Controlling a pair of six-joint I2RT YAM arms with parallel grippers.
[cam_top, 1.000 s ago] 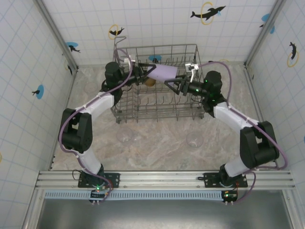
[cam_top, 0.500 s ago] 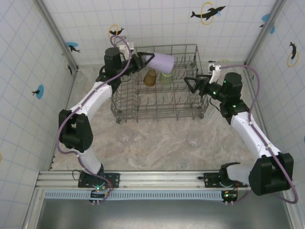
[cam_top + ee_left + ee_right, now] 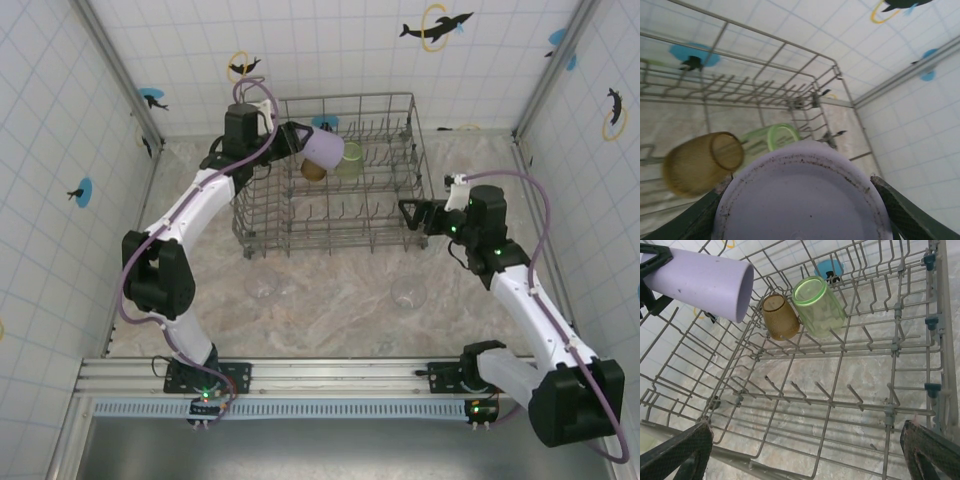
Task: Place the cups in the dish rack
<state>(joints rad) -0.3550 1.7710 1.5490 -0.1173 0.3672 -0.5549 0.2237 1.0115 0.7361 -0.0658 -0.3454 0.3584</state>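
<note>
My left gripper (image 3: 300,141) is shut on the base end of a lilac cup (image 3: 325,150). It holds the cup on its side above the back left of the grey wire dish rack (image 3: 330,246). In the left wrist view the cup's base (image 3: 800,195) sits between the two fingers (image 3: 905,212). An amber cup (image 3: 314,170) (image 3: 781,316) and a pale green cup (image 3: 347,162) (image 3: 818,305) rest tilted on the tines inside the rack (image 3: 840,400). My right gripper (image 3: 412,216) is open and holds nothing. Its fingers are over the rack's right side.
Two clear cups (image 3: 264,285) (image 3: 409,291) stand on the marbled table in front of the rack. Tiled walls close in the left, back and right. A rail with both arm bases runs along the near edge.
The right gripper let go of the lilac cup, opened wide and drew back to the rack's right side. The left gripper carried the cup towards the back left.
</note>
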